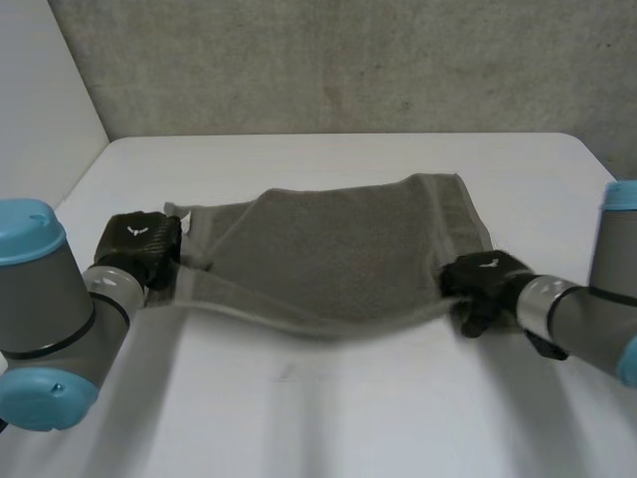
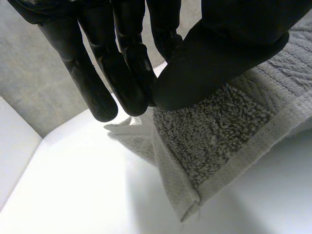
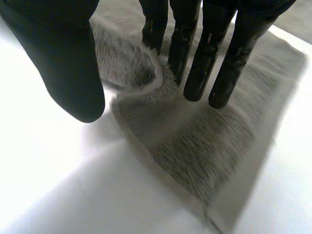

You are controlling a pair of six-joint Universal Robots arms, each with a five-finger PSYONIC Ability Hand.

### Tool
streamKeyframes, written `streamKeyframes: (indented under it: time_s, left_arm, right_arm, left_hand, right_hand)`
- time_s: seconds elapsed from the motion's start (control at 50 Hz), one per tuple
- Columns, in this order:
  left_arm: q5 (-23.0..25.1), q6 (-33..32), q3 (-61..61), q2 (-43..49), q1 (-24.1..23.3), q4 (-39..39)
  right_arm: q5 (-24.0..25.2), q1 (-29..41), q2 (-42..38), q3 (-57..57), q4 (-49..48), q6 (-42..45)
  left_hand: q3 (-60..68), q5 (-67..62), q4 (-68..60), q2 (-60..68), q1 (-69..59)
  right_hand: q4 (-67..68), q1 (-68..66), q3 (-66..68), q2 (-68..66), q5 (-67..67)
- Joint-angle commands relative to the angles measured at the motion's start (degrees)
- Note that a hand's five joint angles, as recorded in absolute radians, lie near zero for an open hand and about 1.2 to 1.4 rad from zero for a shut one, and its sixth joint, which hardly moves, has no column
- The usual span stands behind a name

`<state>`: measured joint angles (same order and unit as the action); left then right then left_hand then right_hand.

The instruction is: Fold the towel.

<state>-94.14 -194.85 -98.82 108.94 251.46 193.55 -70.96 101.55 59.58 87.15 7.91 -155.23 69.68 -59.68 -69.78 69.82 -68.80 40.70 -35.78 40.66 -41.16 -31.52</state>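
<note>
White tabletop (image 1: 328,418) backed by a rough grey wall (image 1: 348,60) is seen in the head view, where a grey-brown terry towel (image 1: 338,254) is spread across the middle, its far part lying flat and its near edge raised and sagging between the two arms. The black left hand (image 1: 139,244) is placed at the near left corner, the black right hand (image 1: 483,279) at the near right corner. In the left wrist view, the hemmed corner of the towel (image 2: 219,131) is pinched between thumb and straight fingers of the left hand (image 2: 229,44), and the rest hangs down to the table. In the right wrist view, a bunched ridge of the towel (image 3: 195,146) is drawn up between the thumb and fingers of the right hand (image 3: 63,63), so a hold is judged there too. The first fold is judged to be under way: both corners need to be carried level over the far edge, laid down squarely, and only then released.
</note>
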Motion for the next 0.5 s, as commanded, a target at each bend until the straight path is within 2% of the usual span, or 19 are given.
streamKeyframes:
  time_s: [0.02,0.04,0.12,0.16,0.18,0.22,0.34,0.5]
  left_arm:
    - [-0.07,0.00,0.12,-1.63,1.04,0.51]
    - [-0.07,0.00,0.12,-1.63,1.05,0.51]
    - [0.01,0.00,0.21,-2.07,2.71,0.95]
    - [0.10,0.00,0.30,-2.15,3.50,1.04]
    - [0.10,0.00,0.38,-2.24,4.03,1.04]
    - [0.19,0.00,0.39,-2.16,4.56,1.04]
    - [0.37,0.00,0.12,-2.07,5.09,1.04]
    - [0.45,0.00,0.21,-2.07,5.09,1.04]
  right_arm:
    - [0.39,-7.16,2.03,3.20,-1.32,-9.39]
    - [0.91,-8.20,2.56,3.90,-1.32,-9.21]
    - [3.55,-10.32,3.44,4.70,-1.14,-8.25]
    - [7.31,-12.59,4.23,5.13,-0.70,-4.14]
    - [7.33,-12.60,4.23,5.14,-0.70,-4.12]
    - [10.13,-14.01,4.58,5.40,-0.09,1.40]
    - [11.20,-13.92,2.74,5.40,2.72,9.67]
    - [11.46,-13.75,0.11,4.35,1.59,11.44]
  left_hand:
    - [10.32,-10.32,-10.22,10.18,-11.20]
    - [10.32,-10.32,-10.22,10.18,-11.20]
    - [10.32,-10.32,-10.22,10.18,-11.20]
    - [10.32,-10.32,-10.22,10.18,-11.20]
    - [10.32,-10.32,-10.22,10.18,-11.20]
    - [10.32,-10.32,-10.22,10.18,-11.20]
    - [10.32,-10.32,-10.22,10.18,-11.20]
    - [10.32,-10.32,-10.22,10.18,-11.20]
  right_hand:
    - [-15.64,10.73,-15.60,16.11,16.46]
    - [-20.14,15.23,-20.10,20.61,20.96]
    - [-23.72,18.80,-23.67,24.18,24.54]
    - [-22.21,17.30,-22.17,22.68,23.03]
    - [-22.20,17.29,-22.16,22.67,23.02]
    - [-19.69,14.78,-19.65,20.16,20.51]
    - [-14.64,9.72,-14.59,15.10,15.46]
    - [-8.59,3.68,-8.55,9.06,9.41]
